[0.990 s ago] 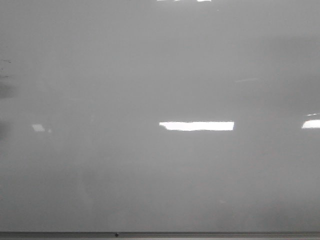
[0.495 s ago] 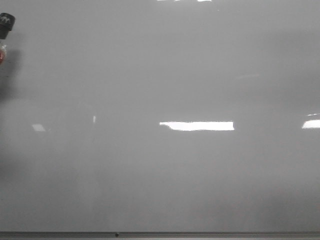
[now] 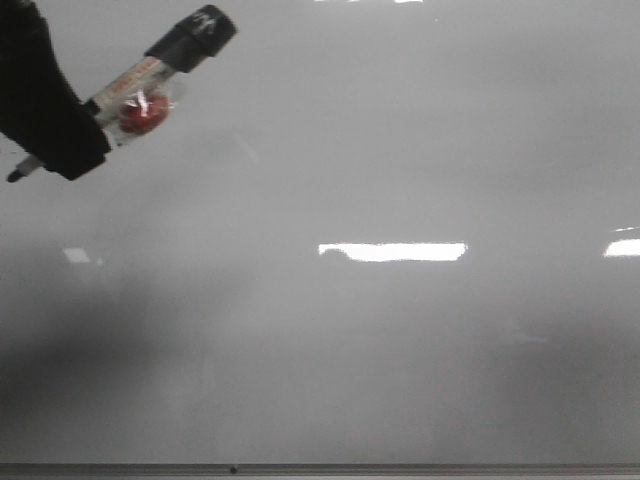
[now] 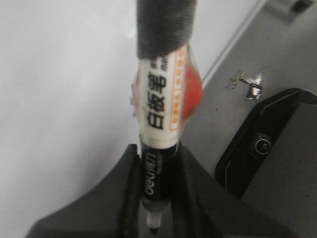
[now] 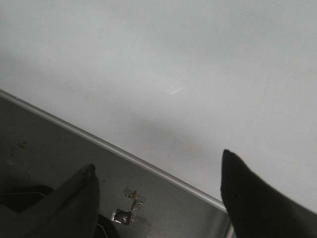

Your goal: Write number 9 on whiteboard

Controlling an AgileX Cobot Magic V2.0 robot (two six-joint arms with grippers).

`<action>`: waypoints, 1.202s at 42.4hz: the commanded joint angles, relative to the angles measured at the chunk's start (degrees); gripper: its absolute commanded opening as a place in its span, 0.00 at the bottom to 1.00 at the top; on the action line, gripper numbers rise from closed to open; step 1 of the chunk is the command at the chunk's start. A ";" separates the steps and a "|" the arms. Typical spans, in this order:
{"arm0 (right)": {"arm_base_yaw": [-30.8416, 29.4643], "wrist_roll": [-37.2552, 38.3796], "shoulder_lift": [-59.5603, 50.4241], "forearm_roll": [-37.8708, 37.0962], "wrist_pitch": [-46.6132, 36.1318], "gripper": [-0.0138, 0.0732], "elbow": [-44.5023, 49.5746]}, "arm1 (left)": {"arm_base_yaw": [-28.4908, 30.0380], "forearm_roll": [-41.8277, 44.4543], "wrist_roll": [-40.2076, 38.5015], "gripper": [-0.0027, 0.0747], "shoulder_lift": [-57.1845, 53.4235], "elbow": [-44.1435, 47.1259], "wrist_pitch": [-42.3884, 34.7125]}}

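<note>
Left gripper [image 3: 50, 130] clamps a whiteboard marker [image 3: 140, 85], tip down-left over the blank whiteboard [image 3: 380, 350]. Right gripper [image 5: 158, 183] hangs wide apart, holding nothing.

Left end effector [image 3: 45, 120] cut off by the front view's upper-left corner, covering the marker [image 3: 150, 75] mid-barrel. Marker cap blurred in the left wrist view, clipped by the edge. Small foil-like scraps [image 5: 126, 206] unidentifiable beyond the whiteboard [image 5: 198, 74] frame.
</note>
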 commanded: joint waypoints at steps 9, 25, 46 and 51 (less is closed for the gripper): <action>9.98 -19.76 4.74 9.63 2.44 0.78 -5.04 | -11.36 -2.82 3.63 0.01 -1.84 -1.98 -1.40; 26.58 -32.43 10.95 19.59 3.16 0.78 -10.11 | -18.19 -2.59 7.87 0.01 -1.84 -1.98 -1.49; 31.65 -32.43 16.18 20.42 -0.39 0.55 -11.58 | -18.56 -2.59 7.88 0.01 -1.84 -1.98 -1.51; 31.65 -32.37 16.18 20.42 -0.39 0.39 -11.58 | -18.56 -2.59 7.95 0.01 -1.84 -1.98 -1.51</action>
